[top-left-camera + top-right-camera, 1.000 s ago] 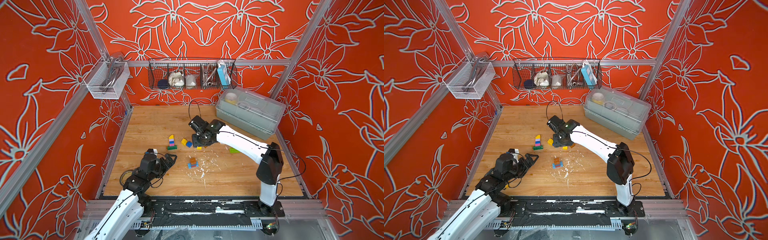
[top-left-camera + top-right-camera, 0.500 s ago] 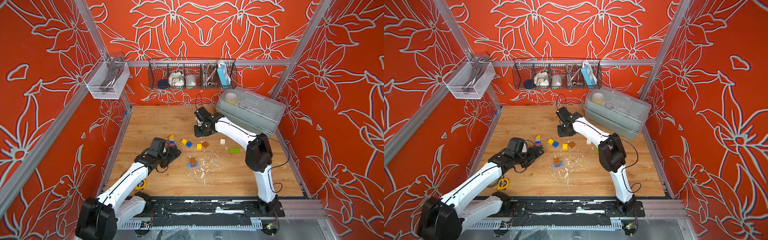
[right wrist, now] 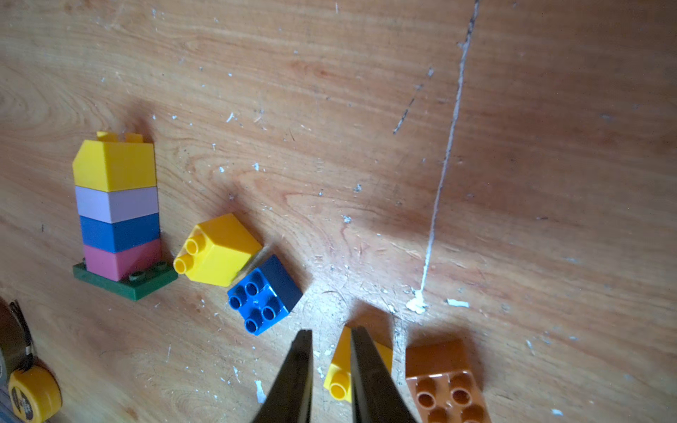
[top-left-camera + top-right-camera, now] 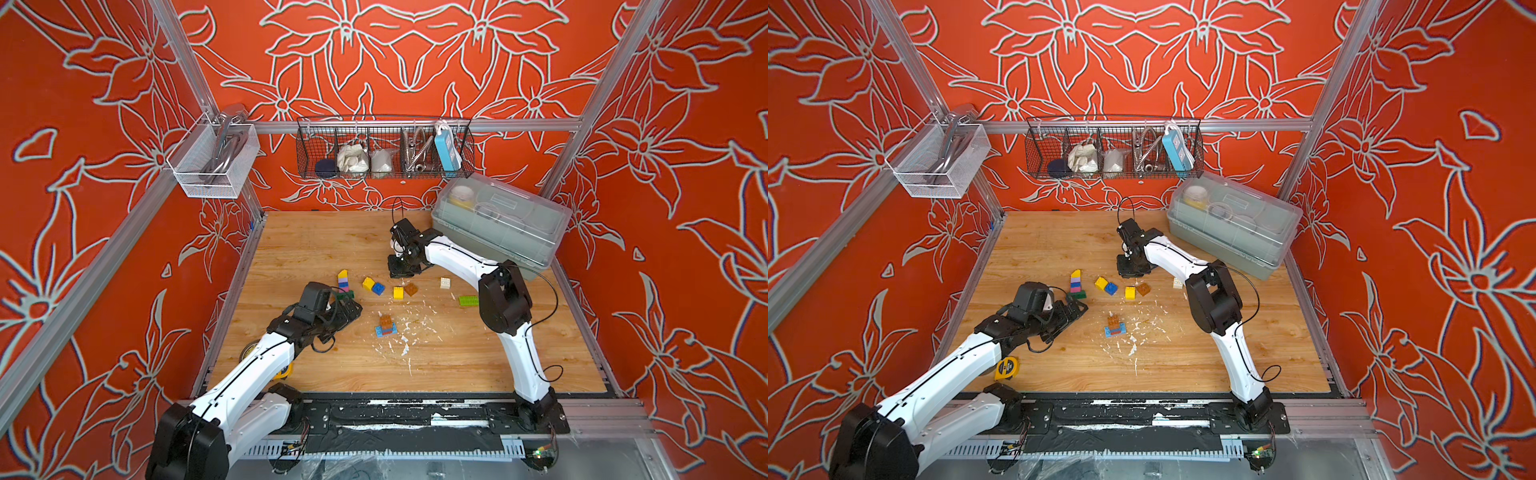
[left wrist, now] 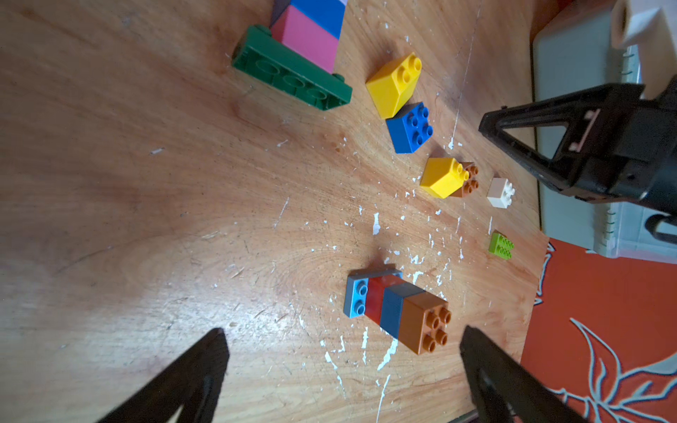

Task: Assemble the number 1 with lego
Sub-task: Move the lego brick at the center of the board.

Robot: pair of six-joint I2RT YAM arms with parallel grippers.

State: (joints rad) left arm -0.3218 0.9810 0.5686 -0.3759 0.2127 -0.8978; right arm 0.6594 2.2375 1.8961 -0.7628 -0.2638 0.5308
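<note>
Top views: tower [image 4: 343, 281] of yellow, lilac, blue and pink bricks lies flat with green plate [image 4: 347, 294] at its base, left of table [image 4: 316, 245] centre. Just beside its base lies left gripper [image 4: 351, 309]. Behind yellow brick [image 4: 398, 292] and brown brick [image 4: 411, 289], right gripper [image 4: 401, 271] points down. Nearer the front edge, stack [image 4: 1116, 326] stands apart from the rest.

Left wrist view: left gripper [image 5: 342, 331] is released, jaws wide and empty. Ahead of it stands stack [image 5: 399, 315], untouched.

Right wrist view: right gripper [image 3: 330, 331] is partly shut, gripping nothing. Beyond it, yellow brick [image 3: 383, 357] rests on the table, with brown brick [image 3: 445, 381] just beside it.
</note>
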